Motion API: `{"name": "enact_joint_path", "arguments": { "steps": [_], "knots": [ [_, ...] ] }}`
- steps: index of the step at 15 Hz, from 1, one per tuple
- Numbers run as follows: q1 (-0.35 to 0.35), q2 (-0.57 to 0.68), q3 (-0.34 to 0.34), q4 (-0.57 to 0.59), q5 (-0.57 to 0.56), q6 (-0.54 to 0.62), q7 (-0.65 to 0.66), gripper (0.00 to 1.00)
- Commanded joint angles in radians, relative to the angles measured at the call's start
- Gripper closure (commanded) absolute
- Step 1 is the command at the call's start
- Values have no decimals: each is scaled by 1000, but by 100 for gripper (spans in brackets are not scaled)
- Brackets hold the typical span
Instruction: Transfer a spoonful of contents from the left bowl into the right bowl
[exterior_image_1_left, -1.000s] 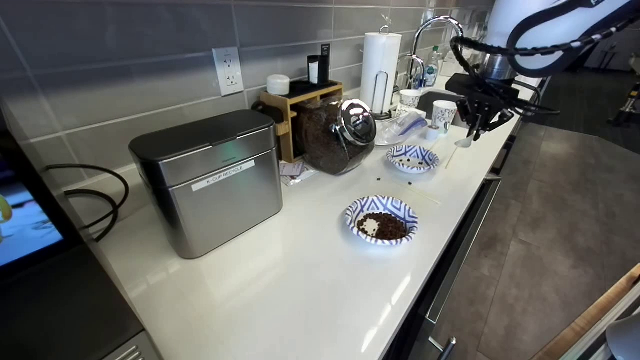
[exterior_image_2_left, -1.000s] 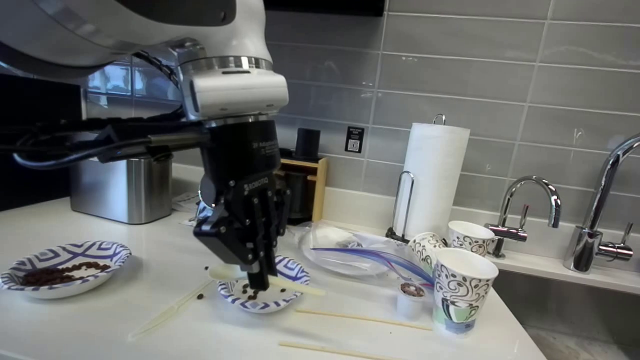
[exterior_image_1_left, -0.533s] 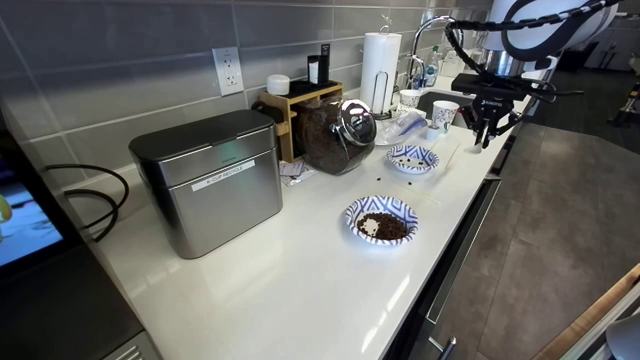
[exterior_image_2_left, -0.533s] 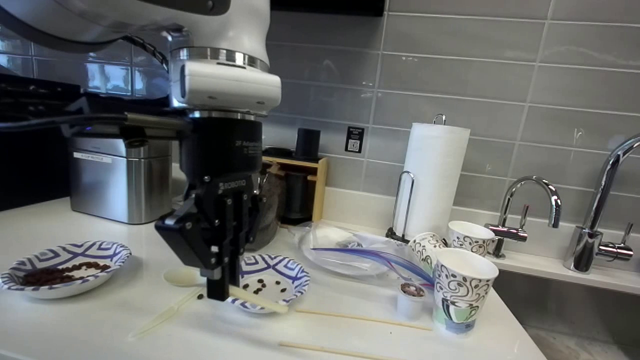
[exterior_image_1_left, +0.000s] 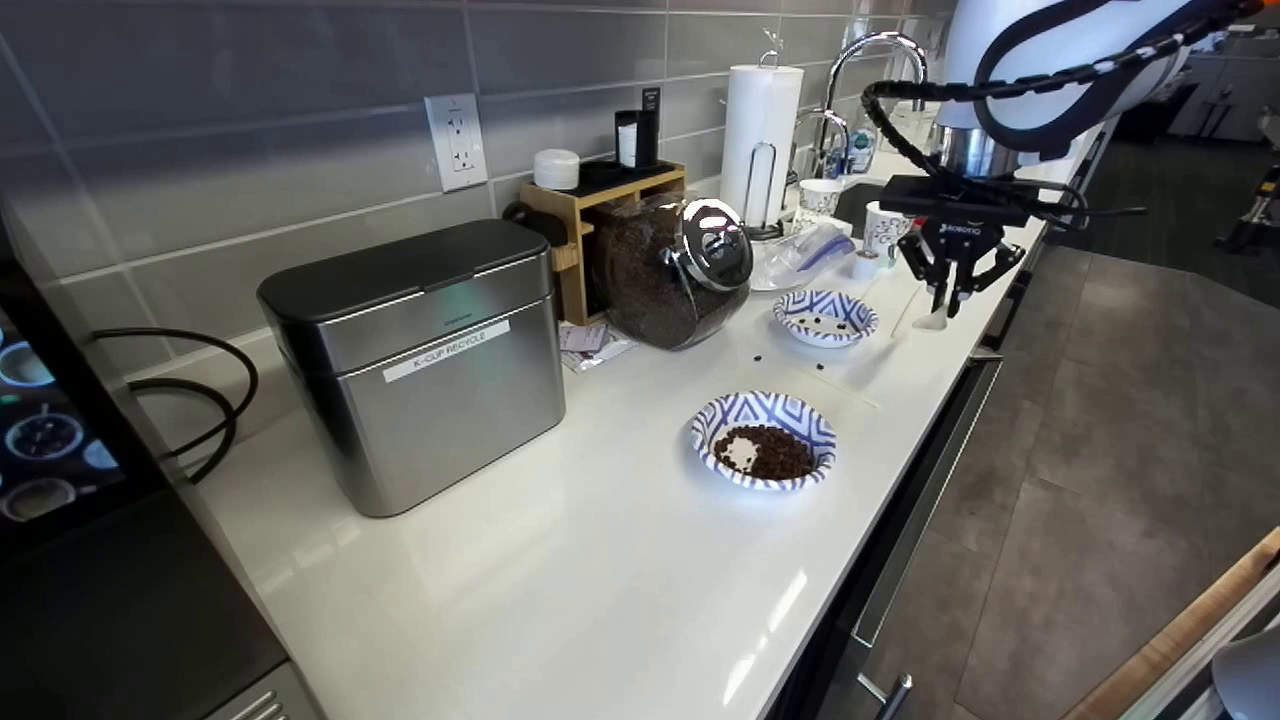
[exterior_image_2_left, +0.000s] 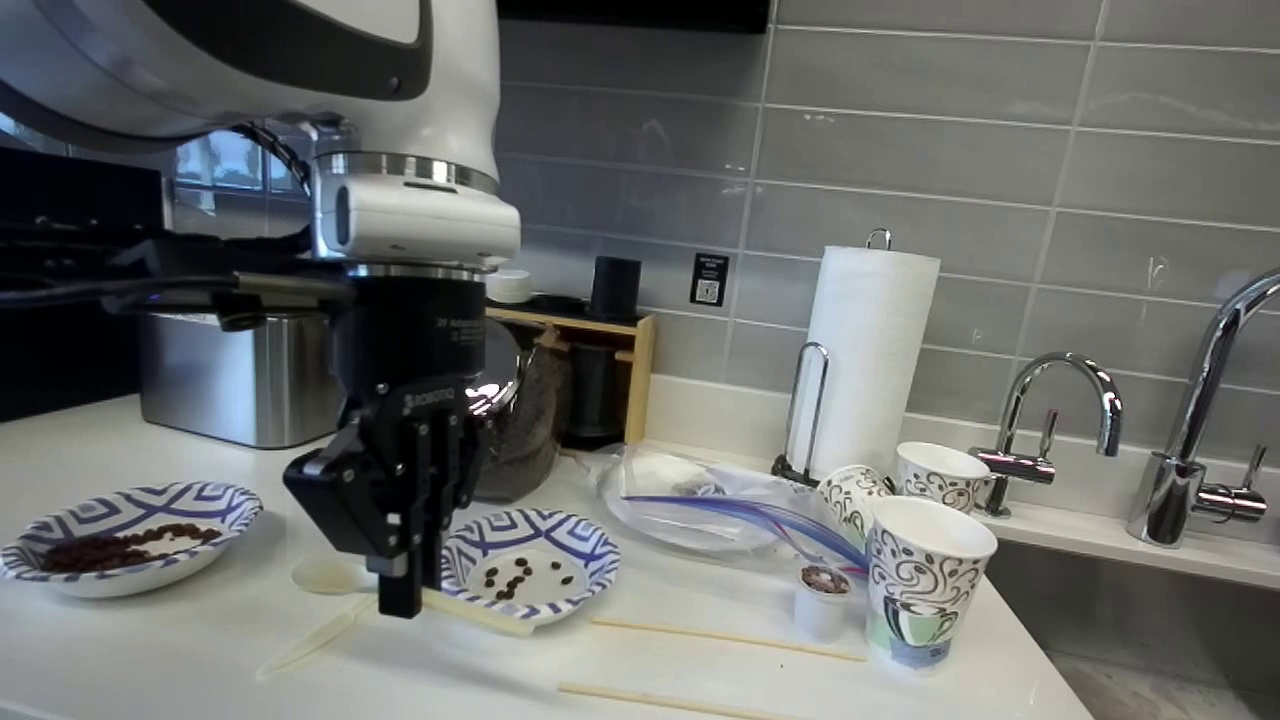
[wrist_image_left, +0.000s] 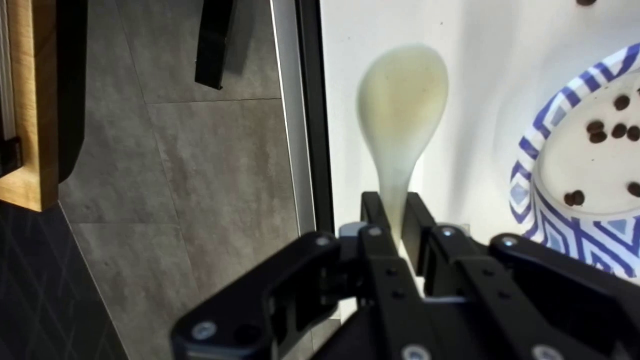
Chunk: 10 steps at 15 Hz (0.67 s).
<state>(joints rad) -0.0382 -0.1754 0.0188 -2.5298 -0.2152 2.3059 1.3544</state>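
My gripper (wrist_image_left: 395, 212) is shut on the handle of a pale plastic spoon (wrist_image_left: 402, 95), which also shows in both exterior views (exterior_image_1_left: 930, 320) (exterior_image_2_left: 470, 612). No beans show in the spoon's bowl. The gripper is above the counter, beside the right bowl on the counter's front-edge side. The right bowl (exterior_image_1_left: 822, 339) has a blue-and-white rim and a pale centre with several beans; it also shows in the wrist view (wrist_image_left: 525, 192). The left bowl (exterior_image_1_left: 745, 405) holds the contents, dark brown beans (exterior_image_1_left: 782, 455), with a bare white patch; it also stands in an exterior view (exterior_image_2_left: 130, 577).
Stray beans (exterior_image_1_left: 757, 358) and another pale plastic utensil (exterior_image_2_left: 315, 640) lie between the bowls. Wooden sticks (exterior_image_2_left: 725, 640), paper cups (exterior_image_2_left: 925, 590), a small pod cup (exterior_image_2_left: 820, 605) and a plastic bag (exterior_image_2_left: 680, 515) lie beyond the right bowl. The counter's front edge (wrist_image_left: 316, 125) is near the gripper.
The gripper has moved with the spoon away from over the right bowl's area, lower and toward the left bowl's side. The spoon stays in its grip. The bowls have not moved.
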Motion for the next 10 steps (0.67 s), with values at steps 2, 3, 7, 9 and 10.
{"name": "enact_joint_path", "arguments": {
  "steps": [2, 3, 7, 9, 10],
  "knots": [
    [-15, 30, 14, -44, -27, 99, 18, 97],
    [-15, 34, 13, -53, -28, 121, 17, 97],
    [-20, 63, 15, -84, -65, 226, 39, 97],
    [-21, 76, 12, -97, -76, 274, 45, 97],
    [-21, 86, 12, -99, -81, 293, 48, 97]
  ]
}}
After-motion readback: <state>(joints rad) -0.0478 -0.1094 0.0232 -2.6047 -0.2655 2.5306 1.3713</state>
